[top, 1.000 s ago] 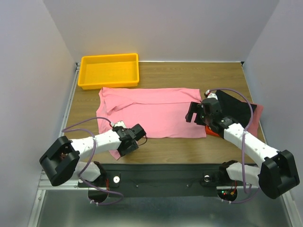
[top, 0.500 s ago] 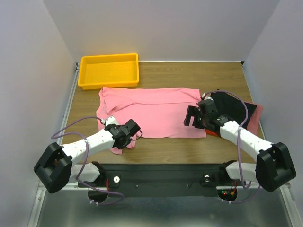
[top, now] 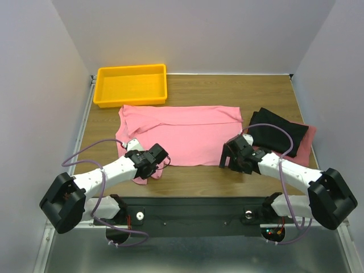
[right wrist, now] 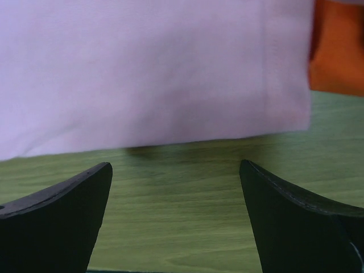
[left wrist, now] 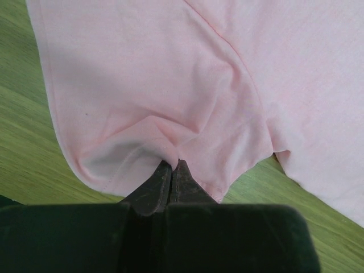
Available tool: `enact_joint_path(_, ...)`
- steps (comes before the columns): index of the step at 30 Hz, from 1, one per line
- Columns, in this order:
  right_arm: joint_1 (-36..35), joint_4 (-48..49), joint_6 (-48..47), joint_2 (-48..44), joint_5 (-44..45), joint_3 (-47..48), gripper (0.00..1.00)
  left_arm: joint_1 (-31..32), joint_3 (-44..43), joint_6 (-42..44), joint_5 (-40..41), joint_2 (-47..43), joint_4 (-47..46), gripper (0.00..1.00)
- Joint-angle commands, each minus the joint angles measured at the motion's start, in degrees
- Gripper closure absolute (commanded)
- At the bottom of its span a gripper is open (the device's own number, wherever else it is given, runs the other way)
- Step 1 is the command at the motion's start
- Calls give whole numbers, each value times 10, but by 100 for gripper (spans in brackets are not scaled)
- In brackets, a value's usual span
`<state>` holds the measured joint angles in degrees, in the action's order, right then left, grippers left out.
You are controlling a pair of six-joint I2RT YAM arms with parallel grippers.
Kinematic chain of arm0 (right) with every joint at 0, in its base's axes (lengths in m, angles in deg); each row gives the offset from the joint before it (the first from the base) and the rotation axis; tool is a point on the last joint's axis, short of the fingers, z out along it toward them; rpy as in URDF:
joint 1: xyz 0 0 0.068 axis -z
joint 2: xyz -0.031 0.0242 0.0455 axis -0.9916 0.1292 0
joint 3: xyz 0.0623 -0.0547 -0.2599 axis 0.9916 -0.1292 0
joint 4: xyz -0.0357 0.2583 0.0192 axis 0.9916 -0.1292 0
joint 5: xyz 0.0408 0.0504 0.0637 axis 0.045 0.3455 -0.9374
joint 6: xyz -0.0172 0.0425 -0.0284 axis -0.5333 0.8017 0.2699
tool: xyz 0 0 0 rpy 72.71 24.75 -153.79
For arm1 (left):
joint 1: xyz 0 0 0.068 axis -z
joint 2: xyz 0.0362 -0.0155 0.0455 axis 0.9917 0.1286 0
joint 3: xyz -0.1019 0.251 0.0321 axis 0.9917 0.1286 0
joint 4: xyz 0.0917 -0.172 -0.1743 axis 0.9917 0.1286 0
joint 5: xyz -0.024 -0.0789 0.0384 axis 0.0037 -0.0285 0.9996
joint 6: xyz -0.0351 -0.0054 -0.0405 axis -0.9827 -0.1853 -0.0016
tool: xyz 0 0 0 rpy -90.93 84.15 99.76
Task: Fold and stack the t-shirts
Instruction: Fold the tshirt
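Large pink shirt (top: pixel 182 133): lies spread flat across the middle of the worktop (top: pixel 227 91), long side running left to right, with its far-left corner just beside the yellow tray (top: pixel 131 103).
Near-left part of that shirt: a flap of cloth, seemingly a sleeve, reaches toward the near edge of the worktop; it is puckered into creases that run to one point.
Left gripper (top: pixel 154 165): closed tight, its two fingertips meeting on a pinched fold of the pink cloth close to the hem of that flap.
Right gripper (top: pixel 227 156): jaws spread wide and holding nothing; it sits at the near-right corner of the large pink shirt, with bare wood between its fingers and the shirt's straight hem just beyond their tips.
Black shirt (top: pixel 276 132): folded, near the right edge of the worktop, resting on a folded pink shirt (top: pixel 304 147) that shows past its right side.
Orange-red shirt (right wrist: pixel 338 48): a patch of it shows just beside the large pink shirt's near-right corner.
Yellow tray: stands at the far-left corner of the worktop.
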<state>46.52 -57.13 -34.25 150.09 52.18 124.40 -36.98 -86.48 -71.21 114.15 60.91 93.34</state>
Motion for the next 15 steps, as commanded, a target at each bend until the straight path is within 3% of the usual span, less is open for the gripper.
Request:
enact_joint_path(1,0,-11,99,-11,81,-18,0,-1,7,6,39,-20,9,100)
enact_joint_path(7,6,-12,143,-19,146,-29,1,-3,2,3,65,-36,20,100)
enact_joint_path(15,21,-10,179,-14,189,-40,16,-4,-2,18,72,-43,7,100)
